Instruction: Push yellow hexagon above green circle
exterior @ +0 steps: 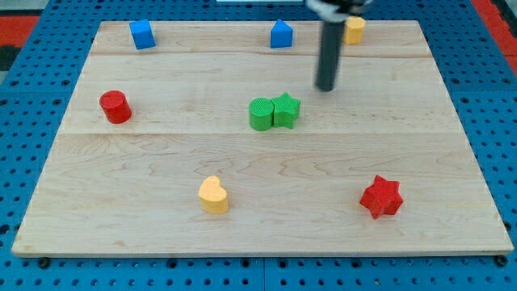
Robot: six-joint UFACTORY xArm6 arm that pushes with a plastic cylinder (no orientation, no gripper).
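The yellow hexagon (354, 30) sits near the board's top edge, right of centre, just right of the rod. The green circle (262, 114) stands near the board's middle, touching a green star (285, 110) on its right. My tip (325, 87) rests on the board below and slightly left of the yellow hexagon, and up and to the right of the green star, apart from both.
A blue cube (142, 34) sits at top left, a blue house-shaped block (281, 34) at top centre. A red cylinder (115, 107) is at the left, a yellow heart (213, 195) at bottom centre, a red star (381, 196) at bottom right.
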